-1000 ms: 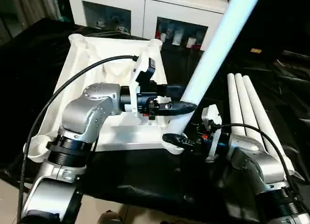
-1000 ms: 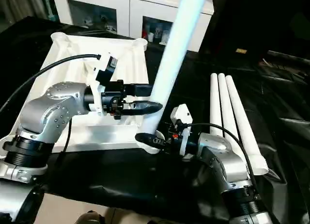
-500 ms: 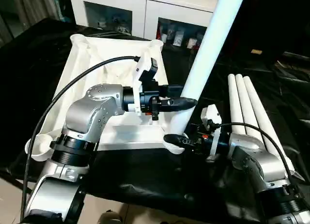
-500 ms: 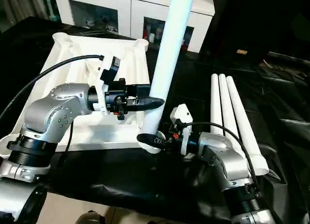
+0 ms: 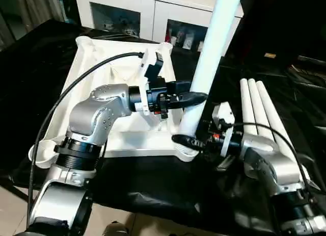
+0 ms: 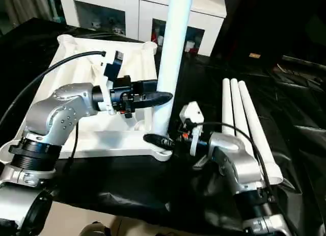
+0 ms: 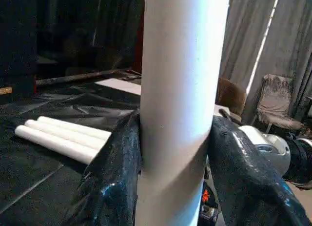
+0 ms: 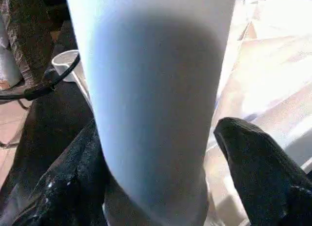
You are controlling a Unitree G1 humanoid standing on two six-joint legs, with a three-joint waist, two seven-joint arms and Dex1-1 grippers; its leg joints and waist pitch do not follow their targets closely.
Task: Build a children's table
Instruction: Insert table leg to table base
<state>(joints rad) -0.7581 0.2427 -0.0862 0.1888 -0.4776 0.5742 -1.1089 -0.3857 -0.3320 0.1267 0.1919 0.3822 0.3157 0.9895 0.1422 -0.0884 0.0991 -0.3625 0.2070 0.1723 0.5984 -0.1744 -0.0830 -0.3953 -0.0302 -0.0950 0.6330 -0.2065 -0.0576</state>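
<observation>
The children's table top point(image 5: 94, 62) lies upside down on the black-draped work table, ribbed side up. One white leg point(image 5: 214, 42) stands almost upright in the near right corner socket point(image 5: 187, 153). My left gripper point(image 5: 198, 97) is shut on this leg a little above the socket; in the left wrist view both fingers point(image 7: 117, 162) press against the leg point(image 7: 180, 89). My right gripper point(image 5: 186, 140) sits at the leg's foot, open around it; in the right wrist view one finger point(image 8: 253, 157) stands off the leg point(image 8: 156, 89). Three more legs point(image 5: 260, 113) lie side by side at the right.
A white cabinet with glass doors point(image 5: 153, 11) stands behind the work table. A black cable point(image 5: 76, 88) arcs over my left arm. The work table's near edge point(image 5: 153, 205) runs just below the table top, with floor beyond.
The leg has swung from leaning right to almost upright in the socket, held by my left gripper. My right gripper's jaws have widened at the leg's foot.
</observation>
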